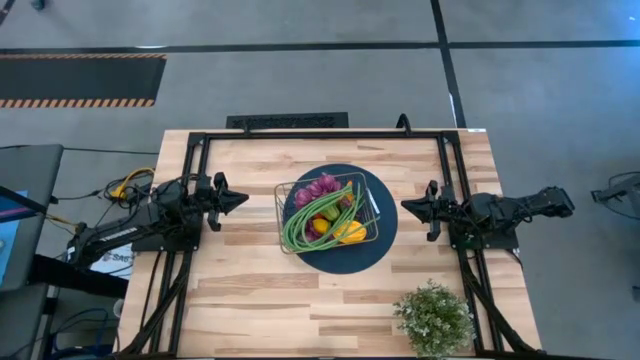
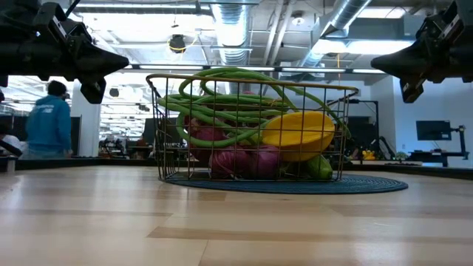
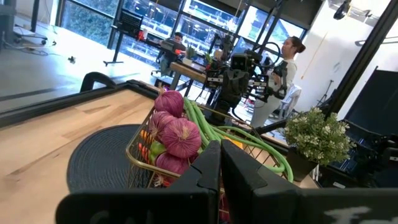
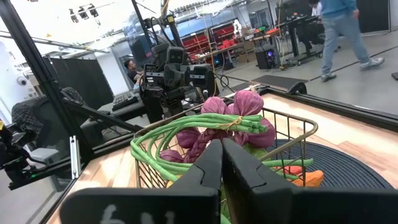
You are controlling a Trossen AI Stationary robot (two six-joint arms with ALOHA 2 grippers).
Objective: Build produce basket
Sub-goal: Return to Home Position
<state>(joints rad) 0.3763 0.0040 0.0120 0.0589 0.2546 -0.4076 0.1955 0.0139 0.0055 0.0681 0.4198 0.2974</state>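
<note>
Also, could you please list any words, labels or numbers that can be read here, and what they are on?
None reads clearly.
White label beside the left arm: print too small to read.
Pale marks on the body of the right gripper: blurred.
Print on a person's blue shirt: too small.

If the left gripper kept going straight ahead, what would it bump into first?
Probably the basket: the left gripper points straight at its near side. It hangs about rim height, so it might skim over into the beans instead.
</note>
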